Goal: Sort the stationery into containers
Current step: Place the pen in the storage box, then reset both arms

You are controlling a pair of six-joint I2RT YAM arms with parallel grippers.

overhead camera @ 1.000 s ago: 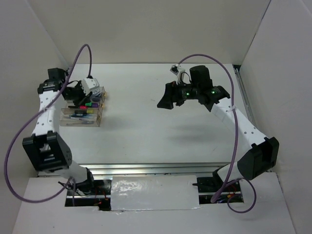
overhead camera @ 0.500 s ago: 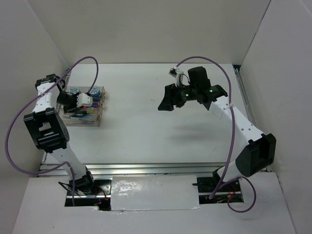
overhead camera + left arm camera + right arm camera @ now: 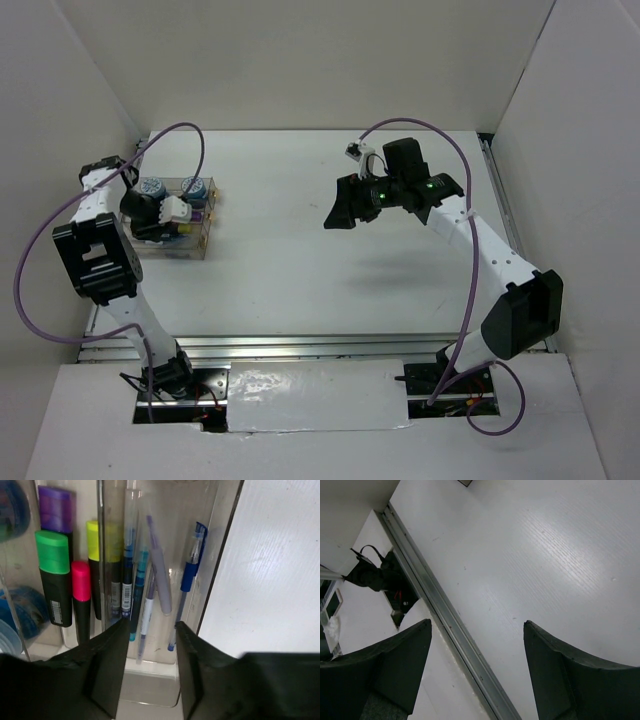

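Observation:
The clear organizer box (image 3: 198, 244) stands at the table's left side. In the left wrist view its compartments (image 3: 207, 555) hold highlighters with purple (image 3: 55, 502), green (image 3: 51, 552), pink (image 3: 80, 582) and yellow (image 3: 97, 540) caps, and several thin blue pens (image 3: 191, 572). Two round blue-white tubs (image 3: 152, 187) (image 3: 195, 187) sit at the box's far end. My left gripper (image 3: 160, 222) (image 3: 151, 625) hangs just above the box's near end, open and empty. My right gripper (image 3: 340, 205) (image 3: 477, 625) is open and empty in the air over the table's middle.
A metal rail (image 3: 450, 630) runs along the table's near edge (image 3: 300, 345). White walls enclose the table on the left, back and right. Purple cables (image 3: 175, 135) loop over both arms.
My left gripper has come down lower over the box and a little toward its near end. The left arm has folded in leftward. The right arm has barely moved.

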